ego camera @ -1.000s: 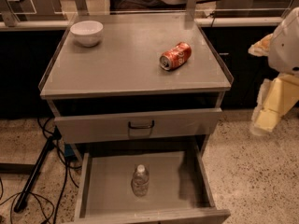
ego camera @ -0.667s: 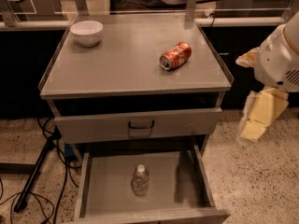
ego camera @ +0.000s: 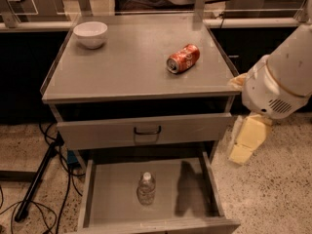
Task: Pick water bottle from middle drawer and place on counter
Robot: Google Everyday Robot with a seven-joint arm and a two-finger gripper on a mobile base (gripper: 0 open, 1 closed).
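Note:
The water bottle (ego camera: 146, 188), clear with a white cap, stands upright on the floor of the open middle drawer (ego camera: 109, 191), near its centre. The counter (ego camera: 126, 62) is the grey cabinet top above. My gripper (ego camera: 246, 143) hangs below the white arm to the right of the cabinet. It is outside the drawer's right wall, above and to the right of the bottle, and holds nothing that I can see.
An orange-red soda can (ego camera: 183, 58) lies on its side on the counter's right part. A white bowl (ego camera: 90, 33) stands at the back left. A drawer front with a black handle (ego camera: 147, 130) sits above the open drawer. Cables (ego camera: 29, 199) lie on the floor at left.
My arm and gripper have moved left and down, closer to the cabinet's right side. The bottle, can and bowl have not moved.

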